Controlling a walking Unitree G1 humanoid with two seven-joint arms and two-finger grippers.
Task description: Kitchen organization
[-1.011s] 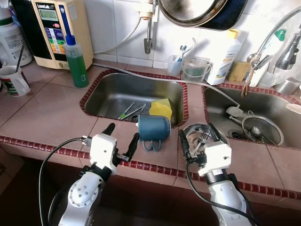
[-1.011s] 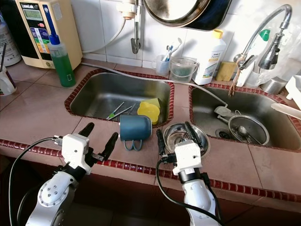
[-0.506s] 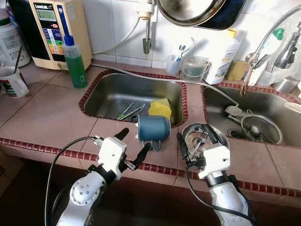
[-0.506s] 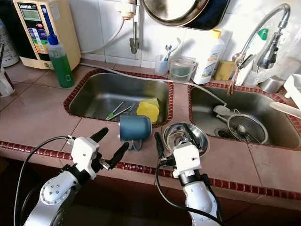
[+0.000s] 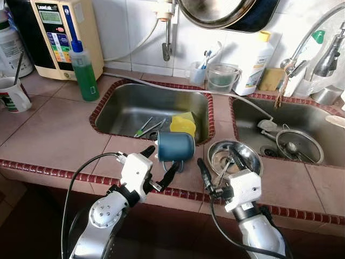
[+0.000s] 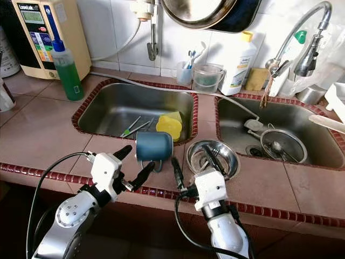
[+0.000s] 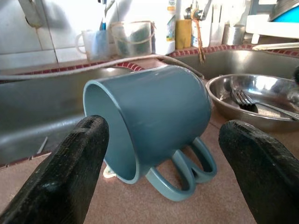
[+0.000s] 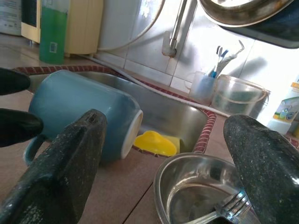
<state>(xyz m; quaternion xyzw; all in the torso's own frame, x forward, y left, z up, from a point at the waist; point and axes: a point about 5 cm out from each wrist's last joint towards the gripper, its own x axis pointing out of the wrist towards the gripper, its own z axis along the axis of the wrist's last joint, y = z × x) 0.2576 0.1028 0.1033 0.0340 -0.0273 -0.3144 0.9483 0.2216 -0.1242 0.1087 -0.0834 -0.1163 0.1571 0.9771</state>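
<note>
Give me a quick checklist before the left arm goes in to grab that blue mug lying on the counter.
1. Left gripper open wide enough for the mug: ok.
2. Blue mug lined up between the jaws in the left wrist view: ok.
3. Mug at rest on its side, handle down on the counter: ok.
4. Right gripper clear of the mug: ok, it hovers open by the steel bowl.
5. Mug safe from rolling into the sink: not ok, it lies at the rim.
6. Mug empty: ok.
</note>
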